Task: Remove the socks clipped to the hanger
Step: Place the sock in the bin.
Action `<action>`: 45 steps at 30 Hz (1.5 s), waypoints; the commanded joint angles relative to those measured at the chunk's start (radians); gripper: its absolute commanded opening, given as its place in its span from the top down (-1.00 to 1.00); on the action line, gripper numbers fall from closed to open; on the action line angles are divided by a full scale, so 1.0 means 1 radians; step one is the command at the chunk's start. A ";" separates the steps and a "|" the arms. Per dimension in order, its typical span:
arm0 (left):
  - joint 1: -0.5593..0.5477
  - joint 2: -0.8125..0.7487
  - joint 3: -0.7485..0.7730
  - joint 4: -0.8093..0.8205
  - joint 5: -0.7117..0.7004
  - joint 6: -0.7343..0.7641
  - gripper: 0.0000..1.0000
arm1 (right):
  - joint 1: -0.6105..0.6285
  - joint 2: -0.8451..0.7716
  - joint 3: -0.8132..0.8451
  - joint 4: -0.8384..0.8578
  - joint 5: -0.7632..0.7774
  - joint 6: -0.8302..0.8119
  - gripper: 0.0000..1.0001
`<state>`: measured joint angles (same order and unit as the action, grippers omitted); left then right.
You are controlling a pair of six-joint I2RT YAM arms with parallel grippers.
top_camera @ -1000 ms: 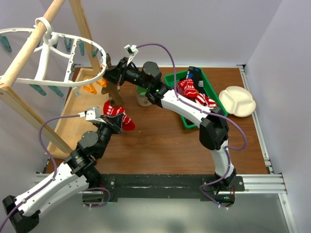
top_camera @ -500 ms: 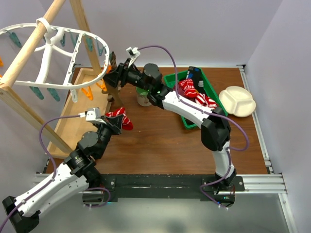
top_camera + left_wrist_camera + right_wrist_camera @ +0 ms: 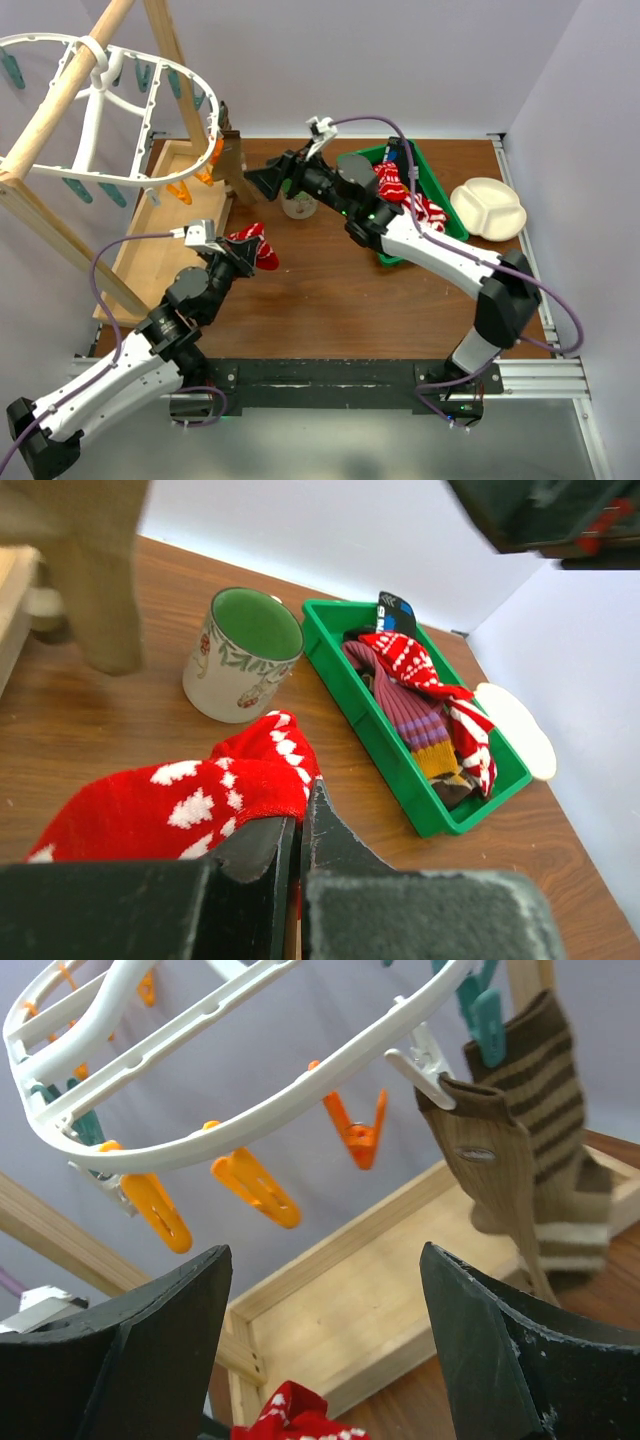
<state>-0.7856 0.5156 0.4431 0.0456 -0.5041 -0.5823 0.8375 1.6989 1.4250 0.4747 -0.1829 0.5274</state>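
The white oval hanger (image 3: 93,115) hangs from the wooden pole at upper left, with orange and teal clips under its rim (image 3: 265,1110). A brown striped sock (image 3: 232,160) (image 3: 530,1160) is still clipped at the rim's right end. My right gripper (image 3: 262,182) (image 3: 325,1290) is open and empty, just right of that sock and clear of it. My left gripper (image 3: 240,250) (image 3: 298,830) is shut on a red sock with white patterns (image 3: 255,243) (image 3: 190,800), well above the table. More socks (image 3: 420,695) lie in the green bin (image 3: 440,195).
A floral mug (image 3: 298,205) (image 3: 245,655) stands between the bin and the wooden stand. The stand's base frame (image 3: 170,215) and slanted poles fill the left side. A white divided plate (image 3: 487,208) sits at far right.
My right gripper has opened and drawn back to the right, away from the hanger's rim. The hanger has swung back up and left. My left gripper keeps the red sock.
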 commanded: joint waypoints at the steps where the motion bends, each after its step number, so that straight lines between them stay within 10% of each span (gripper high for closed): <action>1: 0.005 0.055 0.048 0.099 0.062 0.047 1.00 | 0.003 -0.163 -0.103 -0.080 0.181 -0.040 -0.62; 19: -0.153 0.849 0.538 0.388 0.219 0.154 1.00 | 0.005 -0.846 -0.386 -0.527 1.040 -0.044 -0.97; 39: -0.023 1.771 1.391 0.475 0.490 0.182 1.00 | 0.002 -1.045 -0.365 -0.715 1.102 -0.090 -0.97; 45: 0.039 2.046 1.592 0.398 0.559 0.173 0.61 | 0.003 -1.047 -0.365 -0.749 1.073 -0.081 -0.97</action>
<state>-0.7799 2.4332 1.9408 0.4969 -0.0128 -0.3935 0.8387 0.6582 1.0302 -0.2432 0.8974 0.4484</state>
